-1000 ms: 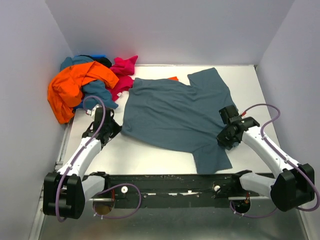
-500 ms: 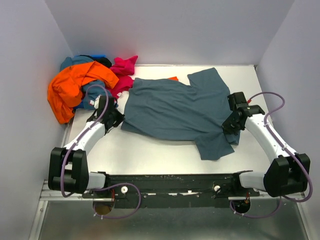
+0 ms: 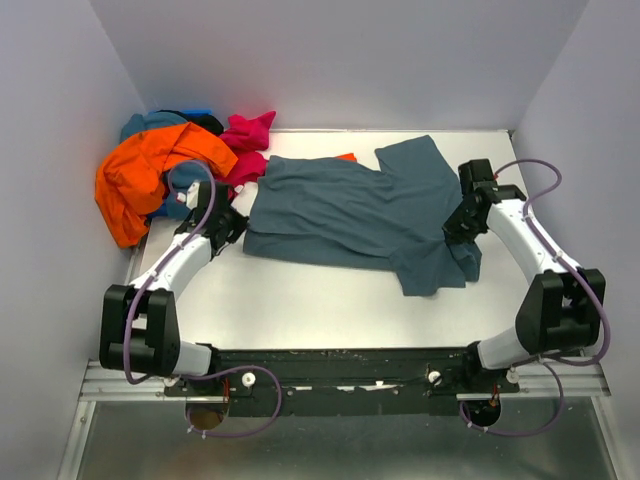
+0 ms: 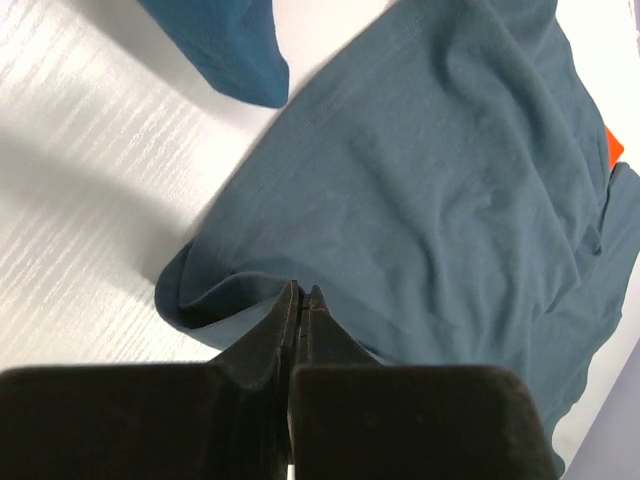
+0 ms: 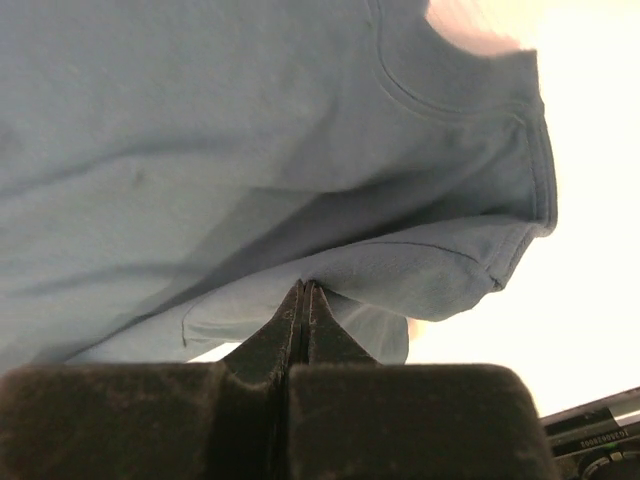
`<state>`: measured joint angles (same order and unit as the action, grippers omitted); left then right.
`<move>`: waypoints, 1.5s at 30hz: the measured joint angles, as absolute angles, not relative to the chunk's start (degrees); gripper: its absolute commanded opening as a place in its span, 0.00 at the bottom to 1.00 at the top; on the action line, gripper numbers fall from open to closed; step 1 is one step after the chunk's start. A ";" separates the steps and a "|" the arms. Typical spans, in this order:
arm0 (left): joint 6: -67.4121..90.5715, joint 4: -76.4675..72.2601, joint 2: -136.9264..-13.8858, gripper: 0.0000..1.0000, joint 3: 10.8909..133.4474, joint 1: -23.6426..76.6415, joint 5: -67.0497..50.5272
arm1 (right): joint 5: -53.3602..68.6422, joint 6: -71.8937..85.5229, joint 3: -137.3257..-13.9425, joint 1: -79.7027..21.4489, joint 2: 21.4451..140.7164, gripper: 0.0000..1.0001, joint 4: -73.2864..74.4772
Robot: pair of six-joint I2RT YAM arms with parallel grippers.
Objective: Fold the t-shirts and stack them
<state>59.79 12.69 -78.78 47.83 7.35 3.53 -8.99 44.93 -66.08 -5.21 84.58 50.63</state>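
Desk: a flat white desk [image 3: 300,310] is standing between pale lilac walls [image 3: 330,60].
Shirt: a slate blue-grey cloth t-shirt [image 3: 340,215] is lying spread mid-desk.
Heap: a crumpled heap of orange, pink, teal and blue t-shirts [image 3: 150,170] is sitting in the far-left corner.
Left: the left end effector [image 4: 300,297] is pinching the slate shirt's left hem.
Right: the right end effector [image 5: 303,292] is pinching its shoulder near the collar.
Change: both arms are reaching farther than a second ago, and the near hem is lying farther from the bases.
Views: the wrist cameras are showing the fingertips pressed together on folded cloth; only the overhead view is showing the whole heap.
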 measured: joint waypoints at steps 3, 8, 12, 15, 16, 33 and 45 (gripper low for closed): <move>60.07 12.51 -80.12 0.00 48.84 7.25 4.05 | -8.49 44.18 -69.04 -4.75 86.74 0.01 50.37; 60.29 12.53 -82.85 0.00 51.48 6.96 4.60 | -7.66 42.74 -74.52 -4.12 91.00 0.01 50.13; 60.29 12.51 -84.33 0.00 53.65 6.72 4.82 | -7.09 41.98 -77.25 -3.44 94.11 0.01 49.84; 60.29 12.51 -85.54 0.00 55.20 6.70 4.99 | -6.72 41.85 -78.06 -2.83 95.31 0.01 49.80; 60.27 12.53 -85.82 0.00 55.55 6.70 5.04 | -6.59 41.76 -78.46 -2.57 95.68 0.01 49.82; 59.86 12.95 -95.35 0.00 64.20 6.44 5.17 | -4.51 40.40 -84.79 -0.75 102.26 0.01 49.39; 59.46 12.88 -99.22 0.50 68.05 6.31 5.26 | -3.92 40.88 -87.13 1.17 105.23 0.61 48.05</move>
<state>59.46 12.88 -99.22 68.05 6.31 5.26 -3.92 40.88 -87.13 1.17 105.23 48.05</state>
